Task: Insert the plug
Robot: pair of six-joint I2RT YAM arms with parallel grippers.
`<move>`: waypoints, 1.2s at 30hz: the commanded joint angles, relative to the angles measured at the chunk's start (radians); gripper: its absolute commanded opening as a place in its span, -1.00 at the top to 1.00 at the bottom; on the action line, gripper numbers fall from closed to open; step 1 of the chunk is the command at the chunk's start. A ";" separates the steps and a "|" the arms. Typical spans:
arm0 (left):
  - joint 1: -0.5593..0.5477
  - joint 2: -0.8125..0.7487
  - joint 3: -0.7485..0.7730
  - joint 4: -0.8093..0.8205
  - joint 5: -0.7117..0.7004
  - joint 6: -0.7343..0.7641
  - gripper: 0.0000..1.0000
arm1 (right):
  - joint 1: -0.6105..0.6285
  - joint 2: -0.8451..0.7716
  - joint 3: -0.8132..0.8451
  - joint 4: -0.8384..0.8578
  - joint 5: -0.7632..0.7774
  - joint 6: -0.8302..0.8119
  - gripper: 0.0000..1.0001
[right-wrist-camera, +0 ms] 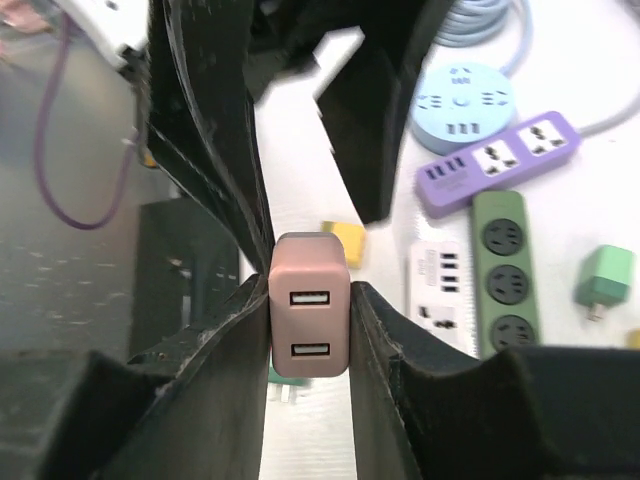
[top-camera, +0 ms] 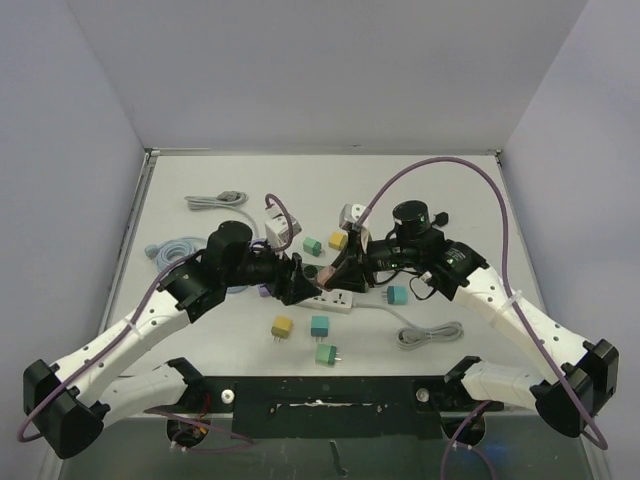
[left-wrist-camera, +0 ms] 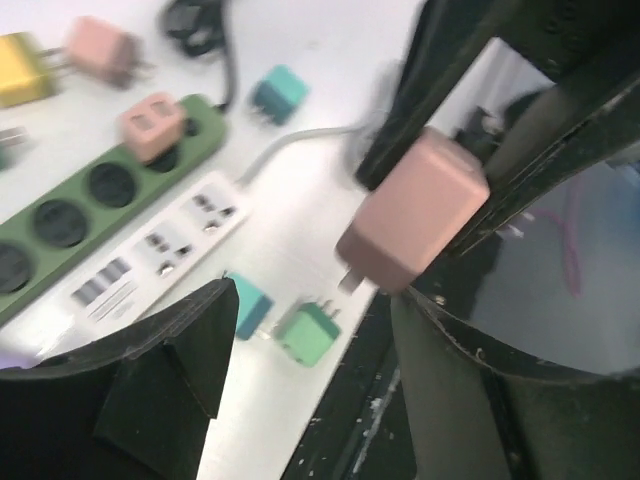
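Note:
A pink plug (right-wrist-camera: 310,320) with two USB ports facing the camera sits clamped between the fingers of my right gripper (right-wrist-camera: 310,290), above the table. In the top view this plug (top-camera: 325,272) hangs between both grippers, over the white power strip (top-camera: 338,299). My left gripper (left-wrist-camera: 310,370) is open. The pink plug (left-wrist-camera: 415,210), prongs pointing down-left, is just past its right finger (left-wrist-camera: 470,400), held by the right gripper's black fingers. The white strip (left-wrist-camera: 160,250) and a green strip (left-wrist-camera: 60,215) lie below. My left gripper (top-camera: 298,282) faces my right gripper (top-camera: 345,268).
The green strip carries another pink plug (left-wrist-camera: 152,125). Loose plugs lie around: teal (left-wrist-camera: 280,92), teal (left-wrist-camera: 245,305), green (left-wrist-camera: 310,335), yellow (top-camera: 282,327). A purple strip (right-wrist-camera: 500,160) and a round blue strip (right-wrist-camera: 460,100) lie beyond. Cables lie at the left and front right.

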 commanded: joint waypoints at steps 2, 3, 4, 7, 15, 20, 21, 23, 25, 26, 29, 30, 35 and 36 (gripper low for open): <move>0.012 -0.167 -0.012 -0.153 -0.567 -0.021 -0.26 | 0.008 0.043 0.016 -0.005 0.231 -0.253 1.00; 0.012 -0.201 -0.029 -0.166 -0.650 -0.041 -0.26 | 0.010 0.072 0.029 -0.014 0.276 -0.280 1.00; 0.012 -0.244 -0.048 -0.178 -0.734 -0.066 -0.26 | 0.010 0.106 0.046 -0.027 0.308 -0.301 1.00; 0.015 -0.333 -0.101 -0.195 -0.860 -0.108 -0.28 | 0.013 0.233 0.112 -0.086 0.361 -0.364 1.00; 0.015 -0.460 -0.189 -0.178 -0.851 -0.172 -0.27 | 0.023 0.480 0.280 -0.178 0.482 -0.476 1.00; 0.014 -0.477 -0.195 -0.220 -0.885 -0.196 -0.28 | 0.025 0.603 0.363 -0.240 0.506 -0.540 1.00; 0.013 -0.479 -0.197 -0.219 -0.887 -0.197 -0.28 | 0.025 0.619 0.372 -0.247 0.505 -0.548 1.00; 0.014 -0.480 -0.198 -0.218 -0.888 -0.197 -0.28 | 0.027 0.644 0.392 -0.265 0.500 -0.568 1.00; 0.014 -0.479 -0.197 -0.223 -0.894 -0.196 -0.28 | 0.030 0.666 0.407 -0.282 0.495 -0.588 1.00; 0.013 -0.478 -0.196 -0.225 -0.898 -0.197 -0.28 | 0.032 0.675 0.410 -0.286 0.490 -0.595 1.00; 0.013 -0.480 -0.195 -0.232 -0.914 -0.200 -0.28 | 0.033 0.696 0.411 -0.292 0.470 -0.611 1.00; 0.014 -0.481 -0.195 -0.232 -0.917 -0.200 -0.28 | 0.033 0.700 0.413 -0.298 0.465 -0.618 1.00; 0.014 -0.479 -0.196 -0.233 -0.922 -0.202 -0.28 | 0.030 0.695 0.403 -0.318 0.472 -0.648 1.00; 0.014 -0.477 -0.195 -0.233 -0.922 -0.202 -0.28 | 0.029 0.693 0.398 -0.317 0.483 -0.650 1.00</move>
